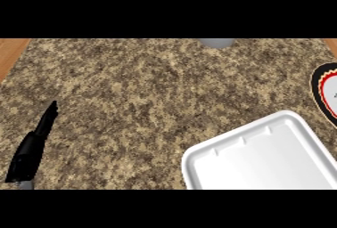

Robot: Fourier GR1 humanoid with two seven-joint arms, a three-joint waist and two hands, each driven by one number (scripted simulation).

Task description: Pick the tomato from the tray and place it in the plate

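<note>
A white tray [263, 156] lies at the lower right of the speckled counter, and nothing shows in the part of it that is in view. At the right edge, a plate [326, 91] with a black rim and a red scalloped border is cut off by the frame. No tomato shows anywhere. My left hand [31, 149] rests at the lower left edge, black fingers straight and pointing up, touching nothing. My right hand is out of view.
A grey rounded object [217, 42] pokes in at the counter's far edge, top centre. Wooden strips [12, 51] flank the granite counter [145, 98] at the top corners.
</note>
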